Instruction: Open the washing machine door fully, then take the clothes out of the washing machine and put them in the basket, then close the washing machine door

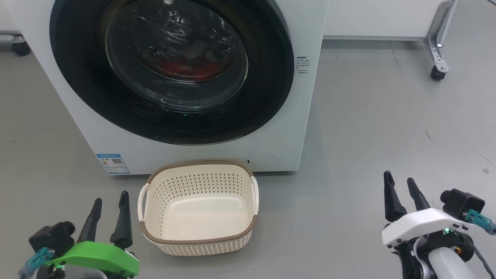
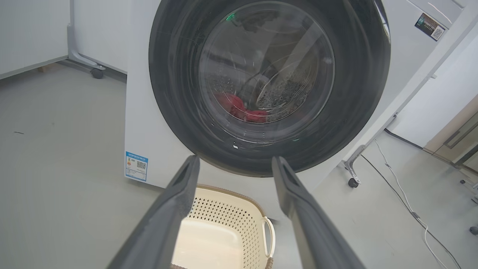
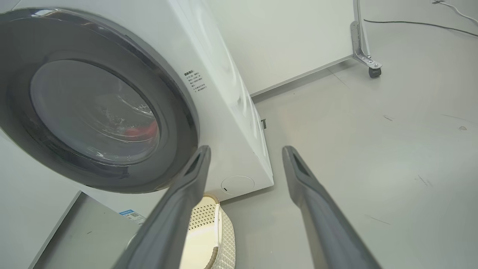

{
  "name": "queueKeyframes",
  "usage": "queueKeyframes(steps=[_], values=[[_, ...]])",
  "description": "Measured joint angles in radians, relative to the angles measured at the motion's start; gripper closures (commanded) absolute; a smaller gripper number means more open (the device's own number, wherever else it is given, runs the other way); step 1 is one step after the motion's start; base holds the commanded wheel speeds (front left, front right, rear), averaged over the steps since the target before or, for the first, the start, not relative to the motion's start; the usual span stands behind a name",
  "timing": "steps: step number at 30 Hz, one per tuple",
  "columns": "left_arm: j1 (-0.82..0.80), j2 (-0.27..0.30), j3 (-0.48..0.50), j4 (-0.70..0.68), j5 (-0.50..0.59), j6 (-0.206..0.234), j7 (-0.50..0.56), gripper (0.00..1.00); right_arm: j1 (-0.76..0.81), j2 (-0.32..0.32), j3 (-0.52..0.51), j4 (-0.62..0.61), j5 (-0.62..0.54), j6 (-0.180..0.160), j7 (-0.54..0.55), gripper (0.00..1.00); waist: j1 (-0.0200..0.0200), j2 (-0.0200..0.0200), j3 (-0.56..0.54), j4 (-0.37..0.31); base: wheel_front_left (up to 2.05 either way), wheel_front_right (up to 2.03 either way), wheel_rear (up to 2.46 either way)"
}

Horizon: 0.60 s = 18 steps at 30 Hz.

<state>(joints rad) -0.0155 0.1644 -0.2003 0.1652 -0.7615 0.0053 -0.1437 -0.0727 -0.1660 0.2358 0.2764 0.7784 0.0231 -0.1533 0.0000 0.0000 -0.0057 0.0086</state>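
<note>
Lab test bay: bare grey floor [image 1: 368, 128], partitions [image 1: 368, 17] on casters [image 1: 438, 73] (loose cables [image 2: 412, 215]).

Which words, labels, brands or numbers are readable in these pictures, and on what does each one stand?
No text here is legible enough to quote.
Blue sticker, low on the washing machine front: carries a square code, print too small to read.
Printed lines, right of the washing machine door: too small to read.
Dark sticker, near the machine's top corner: blurred.

Nothing can be read: a blue QR-code sticker [image 1: 112, 164] below the washing machine door [image 1: 271, 97] and tiny print [image 1: 302, 64] right of it are illegible.
</note>
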Motion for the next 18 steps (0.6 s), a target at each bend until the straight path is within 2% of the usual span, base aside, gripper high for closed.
queueKeyframes(steps=[18], values=[[0.002,0.003,-0.061,0.005,0.18,0.044,0.0,0.0,0.0,-0.007,0.065,0.007,-0.21,-0.036,-0.053,0.0,0.0,0.0,-0.01,0.003,0.0,0.0,0.0]])
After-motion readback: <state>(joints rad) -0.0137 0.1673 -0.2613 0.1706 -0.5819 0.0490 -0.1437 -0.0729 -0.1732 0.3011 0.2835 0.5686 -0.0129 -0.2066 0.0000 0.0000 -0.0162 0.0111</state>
